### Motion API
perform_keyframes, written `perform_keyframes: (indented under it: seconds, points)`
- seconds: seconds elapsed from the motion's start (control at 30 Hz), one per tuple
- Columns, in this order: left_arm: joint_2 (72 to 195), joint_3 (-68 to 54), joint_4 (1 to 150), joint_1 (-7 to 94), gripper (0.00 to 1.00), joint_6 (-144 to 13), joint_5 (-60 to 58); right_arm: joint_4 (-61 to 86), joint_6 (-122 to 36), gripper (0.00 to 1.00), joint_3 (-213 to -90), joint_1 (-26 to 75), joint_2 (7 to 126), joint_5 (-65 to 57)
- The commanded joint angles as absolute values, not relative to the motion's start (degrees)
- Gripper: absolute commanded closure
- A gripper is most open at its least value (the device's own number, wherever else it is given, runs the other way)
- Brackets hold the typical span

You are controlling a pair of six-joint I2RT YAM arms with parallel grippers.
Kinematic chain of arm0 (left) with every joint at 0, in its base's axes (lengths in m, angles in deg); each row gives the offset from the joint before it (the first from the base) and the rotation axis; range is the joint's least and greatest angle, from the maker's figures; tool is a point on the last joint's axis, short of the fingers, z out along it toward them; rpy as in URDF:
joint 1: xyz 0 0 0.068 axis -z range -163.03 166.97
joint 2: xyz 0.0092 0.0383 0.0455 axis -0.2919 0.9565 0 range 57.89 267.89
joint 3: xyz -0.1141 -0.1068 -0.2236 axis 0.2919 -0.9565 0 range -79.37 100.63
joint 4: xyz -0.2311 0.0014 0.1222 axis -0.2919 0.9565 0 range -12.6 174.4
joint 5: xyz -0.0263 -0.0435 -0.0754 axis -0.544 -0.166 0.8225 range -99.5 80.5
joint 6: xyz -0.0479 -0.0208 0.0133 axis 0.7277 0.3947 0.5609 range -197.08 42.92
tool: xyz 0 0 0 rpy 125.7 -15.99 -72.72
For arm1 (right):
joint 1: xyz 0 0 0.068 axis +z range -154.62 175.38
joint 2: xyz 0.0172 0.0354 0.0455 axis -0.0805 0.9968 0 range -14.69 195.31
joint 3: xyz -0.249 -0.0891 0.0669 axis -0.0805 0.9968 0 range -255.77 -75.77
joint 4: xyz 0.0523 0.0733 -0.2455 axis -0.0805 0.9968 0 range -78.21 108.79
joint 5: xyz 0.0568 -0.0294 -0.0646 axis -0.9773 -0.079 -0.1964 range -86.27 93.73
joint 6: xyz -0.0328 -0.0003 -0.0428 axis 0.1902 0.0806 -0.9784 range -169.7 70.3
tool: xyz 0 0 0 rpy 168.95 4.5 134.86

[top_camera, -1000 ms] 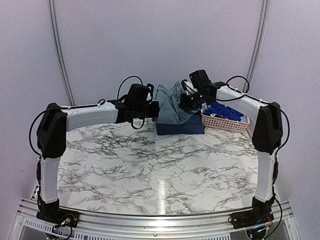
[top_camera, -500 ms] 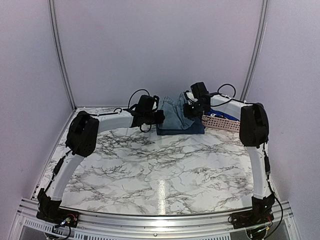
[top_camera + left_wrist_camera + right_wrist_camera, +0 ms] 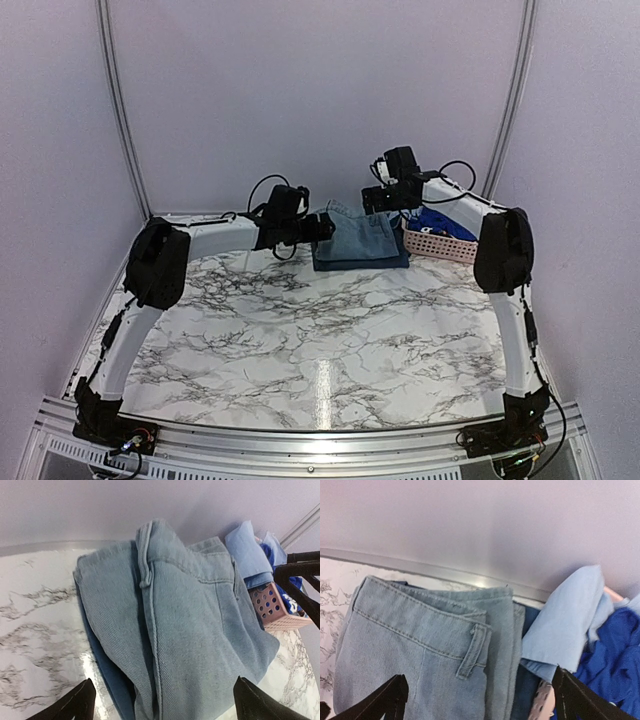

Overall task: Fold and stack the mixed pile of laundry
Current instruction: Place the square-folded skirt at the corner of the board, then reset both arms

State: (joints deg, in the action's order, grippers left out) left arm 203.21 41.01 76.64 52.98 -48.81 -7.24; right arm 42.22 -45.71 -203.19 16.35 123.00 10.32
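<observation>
A folded light-blue denim piece (image 3: 360,238) lies flat on a folded dark navy garment (image 3: 362,261) at the back of the table. My left gripper (image 3: 322,228) hovers at the stack's left edge, open. In its wrist view the denim (image 3: 190,630) fills the gap between the spread fingertips (image 3: 82,702) without being gripped. My right gripper (image 3: 376,200) hangs open above the stack's back right corner. Below it are the denim waistband (image 3: 420,640) and a belt loop (image 3: 472,651). More of the laundry pile, a pale-blue cloth (image 3: 570,620) and a bright-blue item (image 3: 615,660), sits to the right.
A pink perforated basket (image 3: 440,245) stands right of the stack against the back wall and holds the blue garments (image 3: 447,222). The marble table (image 3: 320,330) stretches toward the arm bases. The back wall is close behind the stack.
Both grippers have gone from shut to open and let go of the denim. It has dropped flat onto the navy garment. The right gripper has come down and the left has drawn slightly back.
</observation>
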Motion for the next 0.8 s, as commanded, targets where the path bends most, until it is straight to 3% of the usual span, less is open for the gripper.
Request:
perform_keyframes:
  seconds: [0.0,0.27,0.43,0.57,0.77]
  points:
    - [191.0,37.1,77.3,51.1,0.01,-51.3,-12.0,42.0,-48.4,0.01,-205.8,16.1,115.9,16.6]
    - [171.8,24.1,79.5,47.6,0.01,-53.8,-12.1,44.1,-45.9,0.01,-202.8,16.1,104.0,12.6]
    - [161.2,20.7,89.4,43.0,0.01,-50.7,-8.1,45.6,-42.2,0.01,-195.6,16.0,94.2,5.0]
    - [153.8,15.8,96.7,42.3,0.01,-53.1,-9.1,47.1,-39.2,0.01,-187.3,15.9,86.0,-0.5]
    - [143.0,3.5,104.9,42.3,0.01,-52.7,-11.0,46.8,-35.3,0.02,-164.7,15.9,72.4,-2.7]
